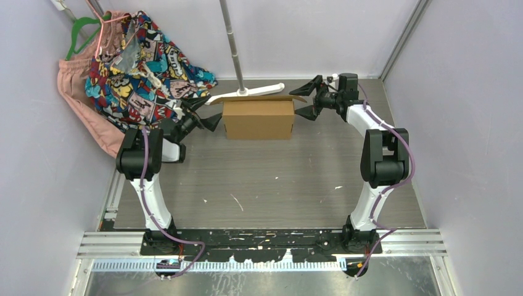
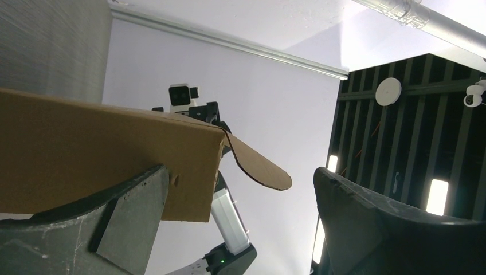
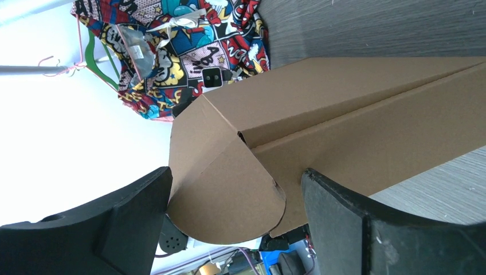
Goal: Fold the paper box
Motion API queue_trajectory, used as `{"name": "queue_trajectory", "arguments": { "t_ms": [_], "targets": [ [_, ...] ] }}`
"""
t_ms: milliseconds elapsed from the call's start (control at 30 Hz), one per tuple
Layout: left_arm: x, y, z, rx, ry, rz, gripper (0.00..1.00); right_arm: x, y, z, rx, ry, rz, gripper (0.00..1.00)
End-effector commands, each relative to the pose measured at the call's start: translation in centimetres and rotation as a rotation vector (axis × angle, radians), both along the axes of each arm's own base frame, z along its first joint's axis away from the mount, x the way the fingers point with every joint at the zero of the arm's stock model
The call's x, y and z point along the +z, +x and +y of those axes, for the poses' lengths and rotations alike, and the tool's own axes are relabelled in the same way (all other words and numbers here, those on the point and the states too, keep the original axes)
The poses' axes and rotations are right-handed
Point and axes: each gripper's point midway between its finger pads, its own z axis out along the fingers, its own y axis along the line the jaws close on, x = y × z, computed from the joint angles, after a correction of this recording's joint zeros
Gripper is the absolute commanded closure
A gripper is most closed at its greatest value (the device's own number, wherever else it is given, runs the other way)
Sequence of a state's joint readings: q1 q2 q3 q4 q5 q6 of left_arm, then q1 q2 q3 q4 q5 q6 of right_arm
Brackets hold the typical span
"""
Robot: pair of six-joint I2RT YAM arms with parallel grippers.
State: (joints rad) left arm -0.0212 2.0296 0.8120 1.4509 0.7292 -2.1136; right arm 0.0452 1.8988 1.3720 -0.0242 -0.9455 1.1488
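The paper box (image 1: pixel 257 119) is a folded brown cardboard mailer standing on its long edge at the back middle of the table. A rounded side flap (image 1: pixel 297 98) sticks out from its top right corner. My right gripper (image 1: pixel 308 98) is open at the box's right end, its jaws straddling that flap (image 3: pixel 229 195); in the right wrist view the gripper (image 3: pixel 235 220) has the flap between its fingers (image 3: pixel 120 223), not pinched. My left gripper (image 1: pixel 206 115) is open at the box's left end. In the left wrist view the gripper (image 2: pixel 240 229) has one finger (image 2: pixel 129 220) against the box (image 2: pixel 86 154).
A metal pole (image 1: pixel 233 49) on a white foot (image 1: pixel 250 93) stands just behind the box. Patterned clothes (image 1: pixel 145 65) and a pink garment (image 1: pixel 74 86) hang on hangers at the back left. Purple walls close in the table (image 1: pixel 271 179) at the back and on both sides.
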Motion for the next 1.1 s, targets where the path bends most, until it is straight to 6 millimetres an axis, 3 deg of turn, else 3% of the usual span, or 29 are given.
{"name": "queue_trajectory", "arguments": {
  "t_ms": [0, 1067],
  "targets": [
    [-1.6, -3.6, -4.3, -0.260, -0.039, 0.145, 0.00, -1.0, -1.4, 1.8, 0.085, -0.021, 0.018, 0.11],
    [-5.9, -4.2, -2.3, -0.230, 0.022, 0.183, 0.00, -2.6, -0.8, -1.4, 0.012, -0.128, 0.018, 0.02]
  ]
}}
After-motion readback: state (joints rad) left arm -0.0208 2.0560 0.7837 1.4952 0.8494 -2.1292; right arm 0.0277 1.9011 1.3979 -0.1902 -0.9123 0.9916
